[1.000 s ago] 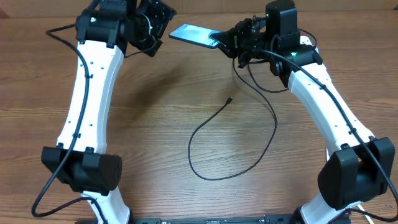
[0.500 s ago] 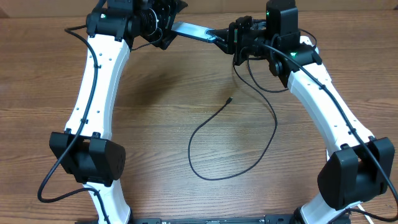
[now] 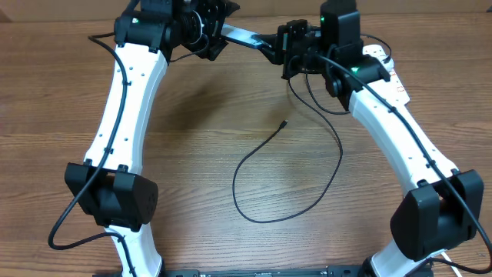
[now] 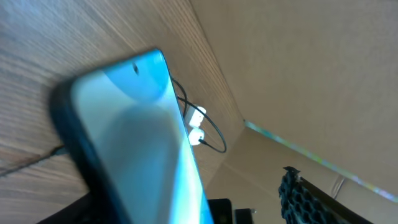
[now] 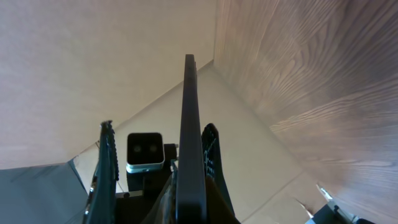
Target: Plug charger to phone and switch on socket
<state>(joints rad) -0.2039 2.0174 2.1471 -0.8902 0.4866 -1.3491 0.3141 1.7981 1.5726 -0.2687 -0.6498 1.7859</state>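
Observation:
The phone (image 3: 244,35) hangs in the air at the table's far edge, its lit, pale blue screen showing from above. My right gripper (image 3: 283,48) is shut on its right end. In the right wrist view the phone (image 5: 188,124) stands edge-on, clamped at the bottom. My left gripper (image 3: 217,27) is open at the phone's left end. The cyan screen (image 4: 143,124) fills the left wrist view, with one finger (image 4: 303,198) well apart from it. The charger cable (image 3: 339,161) loops on the table, its tip (image 3: 284,123) lying free. The socket (image 3: 382,54) shows partly behind my right arm.
The brown wood table (image 3: 192,154) meets a tan wall at the far edge, right behind the phone. Both white arms reach across the table's sides. Small white pieces with a black cable (image 4: 196,124) lie beyond the phone in the left wrist view.
My left arm swung right, bringing its gripper up to the phone's left end. The phone tilted a little, its screen still showing from above, and moved slightly toward the far edge with the right gripper.

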